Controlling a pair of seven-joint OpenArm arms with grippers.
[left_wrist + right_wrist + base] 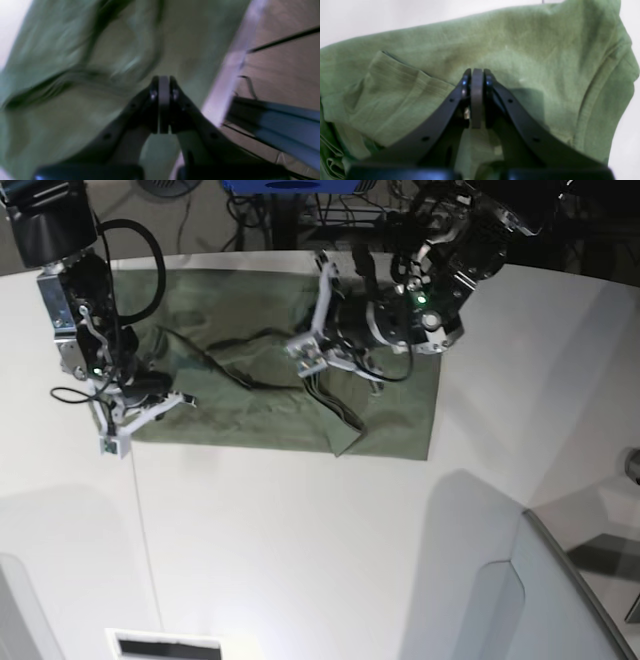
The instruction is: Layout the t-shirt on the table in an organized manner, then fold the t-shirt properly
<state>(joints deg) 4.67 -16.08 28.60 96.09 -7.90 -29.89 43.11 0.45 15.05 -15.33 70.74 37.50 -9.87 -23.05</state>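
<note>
Lying rumpled, t-shirt (270,395) (on table (300,560))

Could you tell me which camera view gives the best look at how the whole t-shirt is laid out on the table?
The base view: it shows the whole t-shirt spread on the table, wrinkles included. The right wrist view shows only a sharp close-up of folded fabric, and the left wrist view is a blurred patch of cloth.

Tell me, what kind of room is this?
Probably a robot lab or workshop. Two robot arms work over a big white table with a green t-shirt on it, and cables and gear sit on the floor behind.
</note>
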